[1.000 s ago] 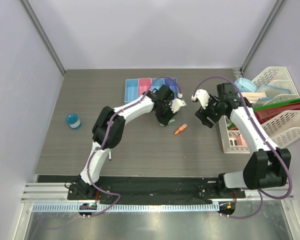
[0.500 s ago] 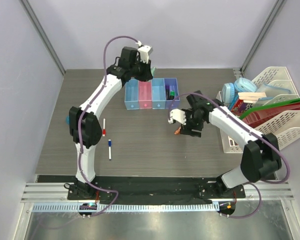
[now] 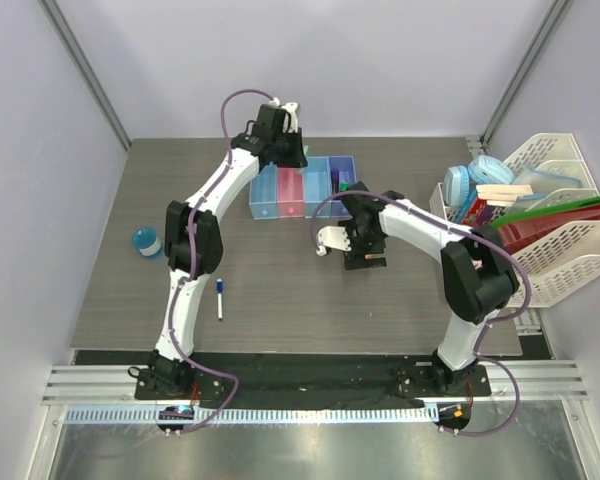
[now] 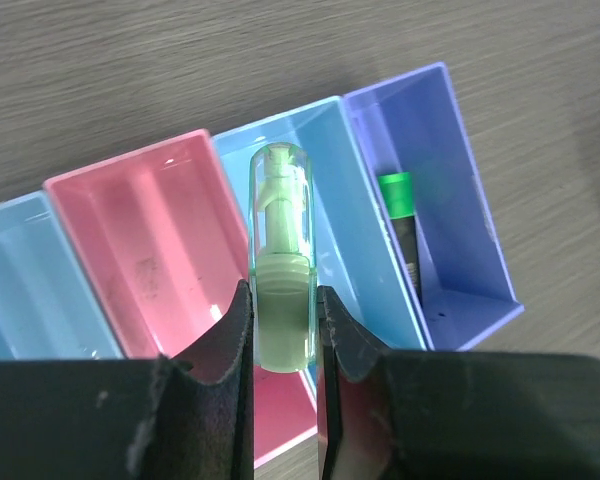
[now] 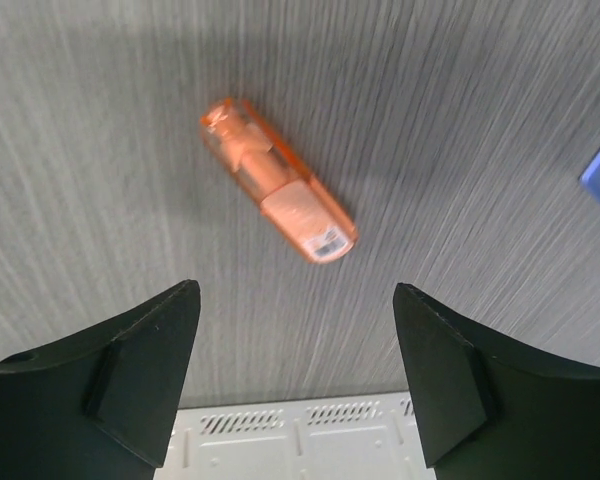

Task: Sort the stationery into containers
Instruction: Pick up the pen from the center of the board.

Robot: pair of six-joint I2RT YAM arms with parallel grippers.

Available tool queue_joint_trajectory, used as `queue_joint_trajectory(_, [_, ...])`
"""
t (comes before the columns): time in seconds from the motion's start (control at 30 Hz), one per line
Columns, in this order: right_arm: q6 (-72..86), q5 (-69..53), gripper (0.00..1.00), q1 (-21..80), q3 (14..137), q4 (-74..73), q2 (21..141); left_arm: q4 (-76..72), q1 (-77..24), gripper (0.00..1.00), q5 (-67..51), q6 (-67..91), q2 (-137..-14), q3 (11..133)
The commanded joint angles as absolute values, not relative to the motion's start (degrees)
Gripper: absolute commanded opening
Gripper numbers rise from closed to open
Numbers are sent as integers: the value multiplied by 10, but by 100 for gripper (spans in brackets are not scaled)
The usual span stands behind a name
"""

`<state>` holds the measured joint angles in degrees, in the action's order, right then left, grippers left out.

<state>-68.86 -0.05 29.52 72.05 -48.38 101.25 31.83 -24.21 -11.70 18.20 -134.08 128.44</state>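
Note:
My left gripper [image 4: 283, 300] is shut on a small green piece [image 4: 280, 250] and holds it above the boundary of the pink bin [image 4: 150, 230] and the light blue bin [image 4: 330, 190]. The purple bin [image 4: 450, 200] holds a black green-capped highlighter [image 4: 400, 215]. In the top view the left gripper [image 3: 283, 150] is over the bin row [image 3: 265, 195]. My right gripper [image 5: 295, 295] is open, just above the table. A small orange piece [image 5: 280, 195] lies just ahead of its fingertips. A blue-capped marker [image 3: 219, 298] and a round blue disc [image 3: 146, 241] lie at the left.
Large white mesh racks [image 3: 570, 255] with books and folders stand at the right edge, close to the right arm's elbow. A round blue object [image 3: 458, 187] sits at the racks' left end. The left arm's elbow [image 3: 195, 240] hangs over the table's left part.
The left gripper took the green piece from the table and carried it up over the bins. The right gripper moved left and down to the orange piece. The red-capped marker is now hidden.

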Motion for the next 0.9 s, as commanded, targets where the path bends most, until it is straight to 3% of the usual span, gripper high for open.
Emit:
queue_joint_trajectory(0.0, [-732,7,84,298,769,-476,1048,319,-236,0,-80,219,-1327,1303])
queue_joint_trajectory(0.33, [-767,-32,85,294,821,-494,1151,337,-234,0,-80,234,-1313,1281])
queue_joint_trajectory(0.5, [-773,-48,77,294,838,-519,1184,338,-234,0,-92,242,-1311,1278])
queue_joint_trajectory(0.7, [-771,-66,56,289,853,-559,1216,340,-234,0,-97,251,-1329,1303])
queue_joint_trajectory(0.8, [-765,-70,37,290,844,-563,1222,340,-234,0,-93,254,-1332,1305])
queue_joint_trajectory(0.83, [-761,-72,22,291,840,-563,1218,341,-233,0,-89,255,-1333,1303])
queue_joint_trajectory(0.87, [-754,-74,17,290,833,-561,1217,340,-233,0,-86,255,-1333,1302])
